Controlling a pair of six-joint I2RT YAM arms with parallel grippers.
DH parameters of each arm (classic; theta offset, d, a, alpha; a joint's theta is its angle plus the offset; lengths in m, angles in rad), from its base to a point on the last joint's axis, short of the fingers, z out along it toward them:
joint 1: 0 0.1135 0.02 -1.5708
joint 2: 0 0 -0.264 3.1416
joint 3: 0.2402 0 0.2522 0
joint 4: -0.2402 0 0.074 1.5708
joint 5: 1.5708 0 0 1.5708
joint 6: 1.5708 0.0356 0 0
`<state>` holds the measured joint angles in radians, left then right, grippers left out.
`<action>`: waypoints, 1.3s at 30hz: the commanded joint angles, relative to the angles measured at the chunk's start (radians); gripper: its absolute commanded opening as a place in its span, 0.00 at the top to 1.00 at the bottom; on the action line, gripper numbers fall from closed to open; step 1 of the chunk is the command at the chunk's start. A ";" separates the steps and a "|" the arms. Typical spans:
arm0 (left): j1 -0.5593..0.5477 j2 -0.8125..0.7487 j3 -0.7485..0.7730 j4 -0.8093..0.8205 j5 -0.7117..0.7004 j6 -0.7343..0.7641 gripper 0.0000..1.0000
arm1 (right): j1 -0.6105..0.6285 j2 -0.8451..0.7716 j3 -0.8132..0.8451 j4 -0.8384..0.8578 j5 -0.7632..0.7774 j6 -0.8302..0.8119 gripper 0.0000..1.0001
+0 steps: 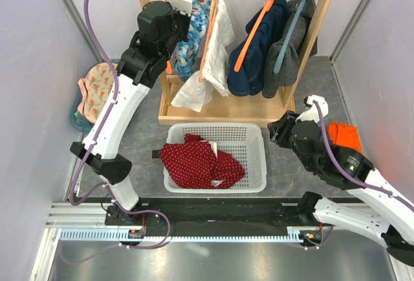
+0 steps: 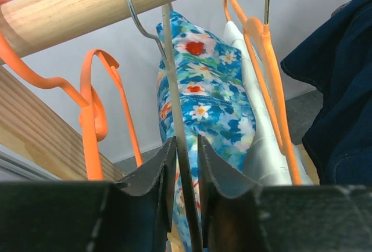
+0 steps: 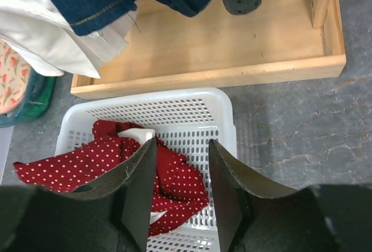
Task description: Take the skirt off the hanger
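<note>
Right jaws apart, skirt below, in basket

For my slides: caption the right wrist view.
Right gripper open, facing the white basket that holds the red polka-dot skirt.

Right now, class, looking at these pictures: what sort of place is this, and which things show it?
Probably a robot test cell staged as a laundry corner: a wooden clothes rack hung with garments, a white basket holding the red dotted skirt, and plain partition walls around the table.
</note>
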<state>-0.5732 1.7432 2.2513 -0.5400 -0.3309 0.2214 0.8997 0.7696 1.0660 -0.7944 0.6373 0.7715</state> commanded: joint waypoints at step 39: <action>0.042 0.044 0.082 -0.080 0.148 -0.016 0.98 | 0.002 0.016 0.104 0.067 0.009 -0.101 0.55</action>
<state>-0.5362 1.7805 2.2936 -0.5816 -0.2089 0.1936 0.8997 0.7864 1.1336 -0.7555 0.6411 0.6937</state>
